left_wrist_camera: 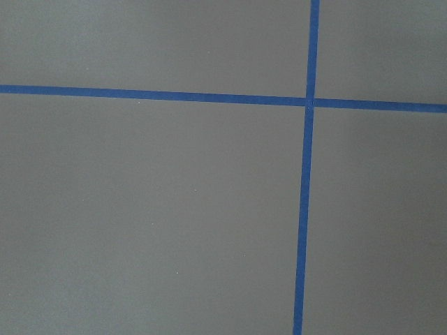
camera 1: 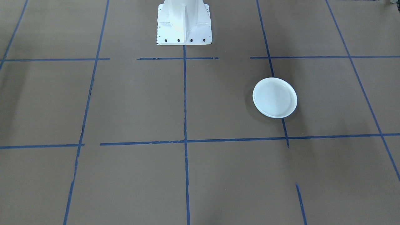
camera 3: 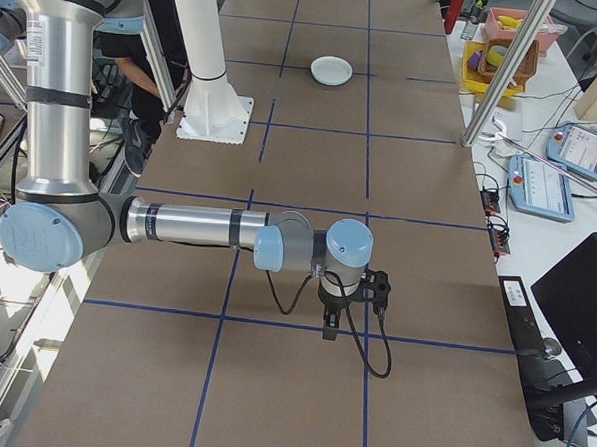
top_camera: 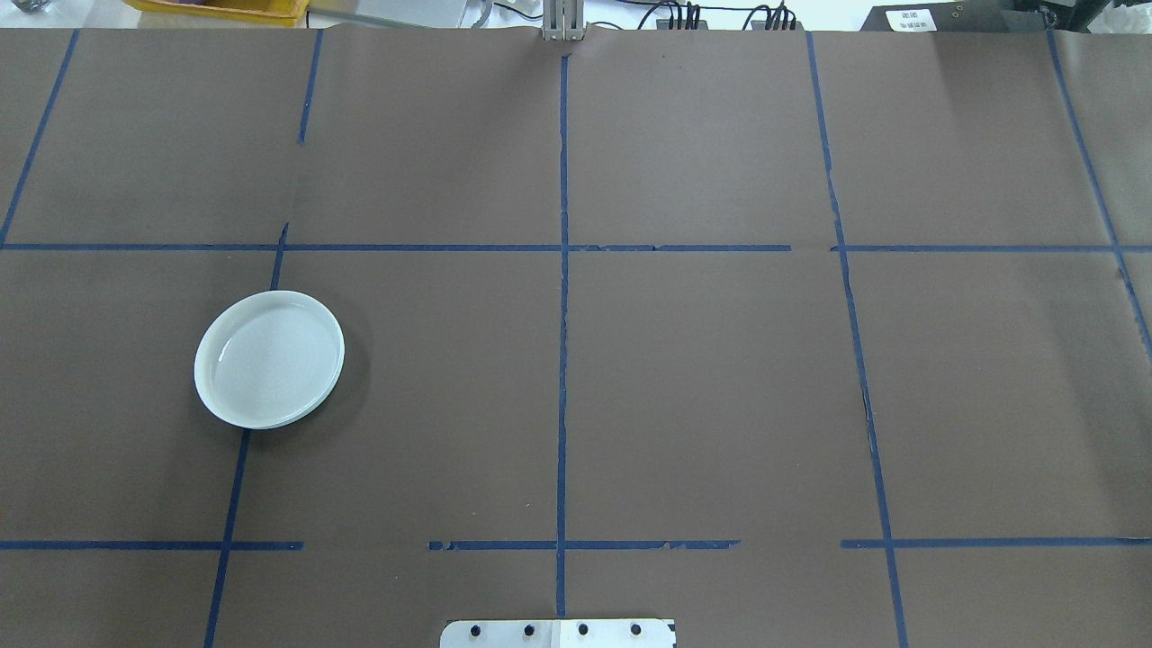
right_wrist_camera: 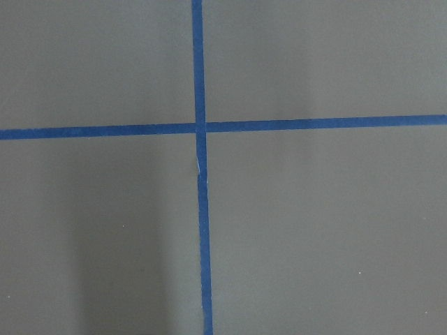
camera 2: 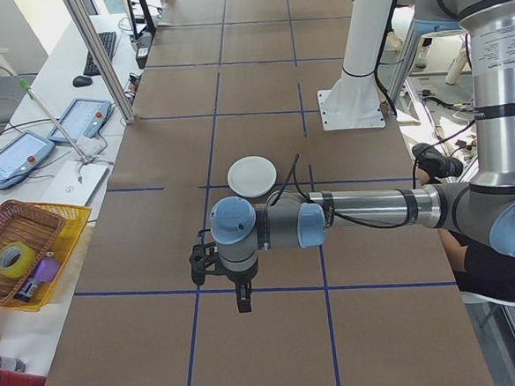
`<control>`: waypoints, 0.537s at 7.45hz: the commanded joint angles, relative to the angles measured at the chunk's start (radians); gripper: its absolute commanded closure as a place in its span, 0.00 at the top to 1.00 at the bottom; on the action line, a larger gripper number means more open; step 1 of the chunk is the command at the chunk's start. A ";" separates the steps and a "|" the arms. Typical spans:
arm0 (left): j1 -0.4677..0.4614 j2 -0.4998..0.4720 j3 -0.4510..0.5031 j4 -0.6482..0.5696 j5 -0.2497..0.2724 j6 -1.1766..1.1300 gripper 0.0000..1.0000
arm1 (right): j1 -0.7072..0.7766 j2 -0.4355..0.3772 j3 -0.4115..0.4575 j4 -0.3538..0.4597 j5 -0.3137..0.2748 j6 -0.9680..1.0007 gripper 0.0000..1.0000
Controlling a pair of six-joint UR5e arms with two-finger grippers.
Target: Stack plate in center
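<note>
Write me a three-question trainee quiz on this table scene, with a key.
1. True or false: the plate sits over a blue tape line.
2. Multiple choice: what do both wrist cameras show? A. the plate from close up. B. only the brown table with crossing tape lines. C. a wicker basket.
3. Fill in: in the overhead view, the plate lies on the robot's ____ side of the table.

Key: 1 true; 2 B; 3 left.
</note>
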 commanded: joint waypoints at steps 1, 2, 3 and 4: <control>0.000 0.004 -0.005 0.038 0.000 0.001 1.00 | 0.001 0.000 0.000 0.000 0.001 -0.001 1.00; 0.000 0.003 -0.007 0.038 0.000 0.001 1.00 | 0.000 0.000 0.000 0.000 0.001 0.001 1.00; 0.000 0.000 -0.007 0.038 0.000 0.001 1.00 | 0.000 0.000 0.000 0.000 0.001 0.001 1.00; 0.000 0.000 -0.008 0.038 -0.002 0.004 1.00 | 0.000 0.000 0.000 0.000 0.001 0.001 1.00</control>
